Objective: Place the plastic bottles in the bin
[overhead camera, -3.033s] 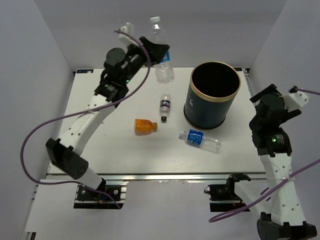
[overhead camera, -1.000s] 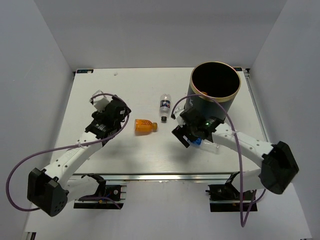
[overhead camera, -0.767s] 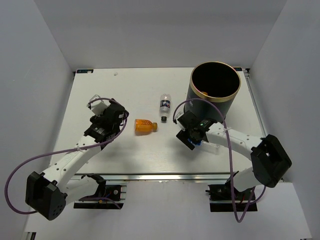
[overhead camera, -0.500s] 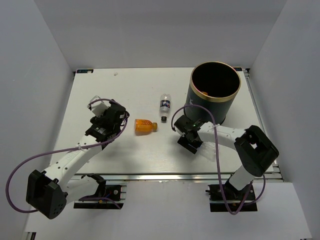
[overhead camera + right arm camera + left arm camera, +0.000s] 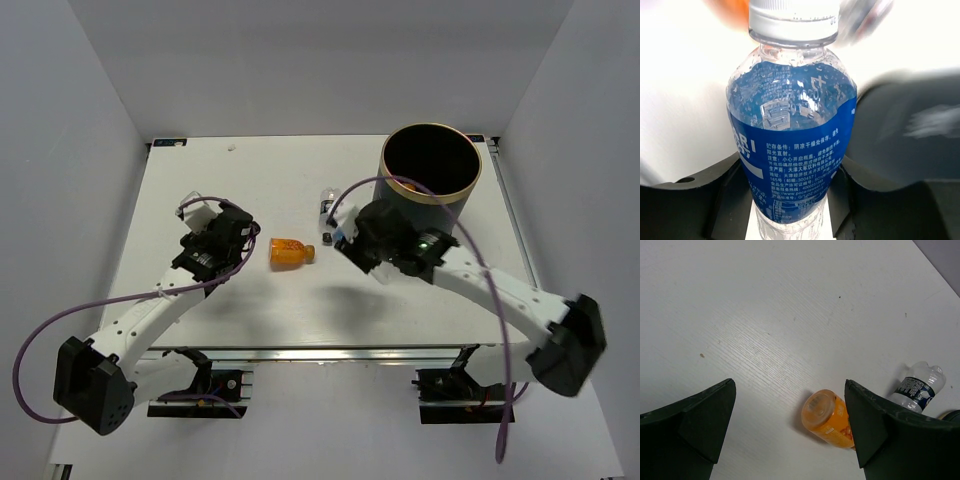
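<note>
Our right hand [image 5: 362,240] pinches a blue-labelled bottle [image 5: 792,140] beside the bin [image 5: 430,215], near the far right corner of the bench [image 5: 200,170] — we should raise it above the bin before letting go.

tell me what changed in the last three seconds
The right gripper swung in, closed on the blue-label bottle lying before the bin and lifted it. The left gripper, now open, pulled back to the orange bottle; its earlier bottle is out of view. Orange bottle, small bottle and bin stayed.
</note>
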Robot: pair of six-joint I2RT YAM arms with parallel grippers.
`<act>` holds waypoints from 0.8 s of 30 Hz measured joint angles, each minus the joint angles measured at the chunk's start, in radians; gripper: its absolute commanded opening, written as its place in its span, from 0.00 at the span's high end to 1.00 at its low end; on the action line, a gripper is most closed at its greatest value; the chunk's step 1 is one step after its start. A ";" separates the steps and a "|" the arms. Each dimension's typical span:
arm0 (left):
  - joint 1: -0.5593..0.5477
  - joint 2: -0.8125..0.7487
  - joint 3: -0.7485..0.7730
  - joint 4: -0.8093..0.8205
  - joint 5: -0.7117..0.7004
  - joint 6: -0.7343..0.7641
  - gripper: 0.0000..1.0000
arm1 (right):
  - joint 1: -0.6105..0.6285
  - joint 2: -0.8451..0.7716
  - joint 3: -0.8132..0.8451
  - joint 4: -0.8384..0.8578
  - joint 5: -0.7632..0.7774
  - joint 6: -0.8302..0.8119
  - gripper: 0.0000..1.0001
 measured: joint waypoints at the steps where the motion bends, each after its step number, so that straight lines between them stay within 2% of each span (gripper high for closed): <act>1: 0.000 0.005 0.005 -0.007 0.003 0.000 0.02 | 0.000 -0.046 0.015 0.044 -0.016 0.003 0.67; 4: 0.000 0.023 0.022 -0.030 0.013 -0.004 0.02 | -0.004 -0.211 0.045 0.266 0.013 0.055 0.63; 7: 0.000 0.033 0.025 -0.039 0.026 -0.013 0.02 | -0.025 -0.342 0.046 0.505 0.113 0.096 0.67; 12: 0.000 0.055 0.025 -0.026 0.081 0.004 0.02 | -0.117 -0.383 0.069 0.780 0.334 0.068 0.64; 16: 0.000 0.099 0.034 0.005 0.143 0.040 0.02 | -0.316 -0.303 0.120 0.790 0.343 0.105 0.54; 17: 0.000 0.119 0.042 0.007 0.162 0.048 0.02 | -0.368 -0.272 0.130 0.780 0.328 0.123 0.47; 19: 0.000 0.159 0.057 0.014 0.196 0.061 0.02 | -0.456 -0.211 0.134 0.753 0.291 0.155 0.40; 20: 0.000 0.175 0.063 0.019 0.216 0.071 0.02 | -0.481 -0.185 0.134 0.737 0.275 0.170 0.28; 22: 0.000 0.206 0.072 0.024 0.245 0.081 0.02 | -0.507 -0.135 0.134 0.699 0.240 0.195 0.11; 24: 0.000 0.220 0.076 0.023 0.269 0.086 0.02 | -0.510 -0.096 0.138 0.657 0.208 0.214 0.11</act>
